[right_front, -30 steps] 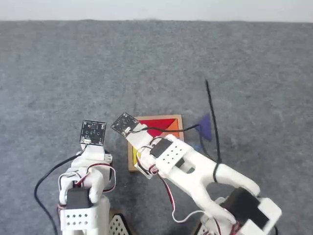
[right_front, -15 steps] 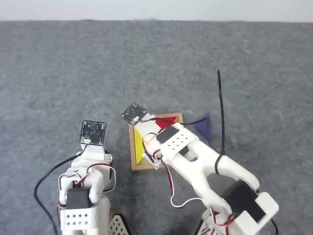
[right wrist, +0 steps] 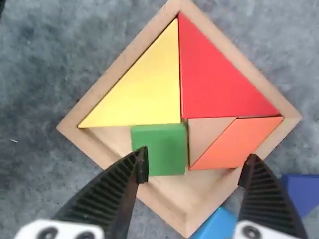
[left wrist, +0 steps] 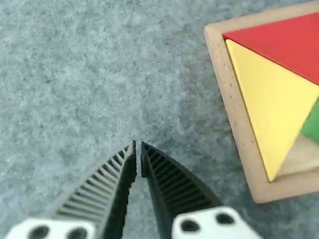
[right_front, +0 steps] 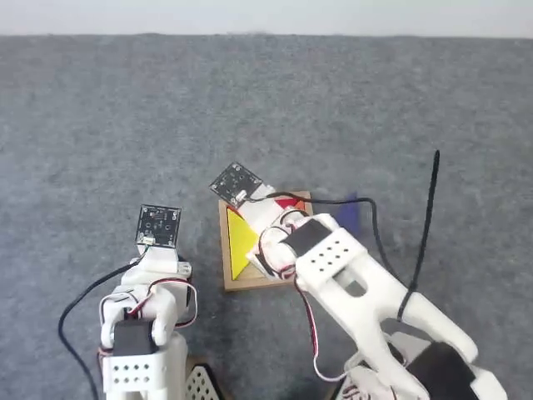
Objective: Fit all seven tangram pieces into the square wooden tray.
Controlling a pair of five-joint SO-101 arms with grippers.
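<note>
R gripper point(right wrist: 195, 167) hangs over the tray point(right wrist: 241, 63), jaws spread wide, holding nothing. One fingertip is by the green sq point(right wrist: 159, 149), the other by the orange parallelogram point(right wrist: 237, 139). L gripper point(left wrist: 138, 148) is pinched closed on nothing, low over the grey carpet point(left wrist: 75, 59), just beside the tray's rim.

In the tray, the yellow triangle point(right wrist: 144, 92) & red triangle point(right wrist: 214, 84) fill one half. Green sq & orange parallelogram lie against them, w/ a small bare wedge between those two and bare wood along the nearer rims.

Judgement: 4 pcs in, so next is prob. a fetch. To do it well:
- Lift straight up so the fingers don't nudge the green sq.
- Go for the light blue pc point(right wrist: 214, 226) just beside the tray corner, or the dark blue pc point(right wrist: 301, 191) next to it.
- Grip by flat edges and turn the pc to match its gap before lowering.

The grey carpet looks soft, so pcs may sit tilted. At the far edge is a pale wall strip point(right_front: 266, 17).
</note>
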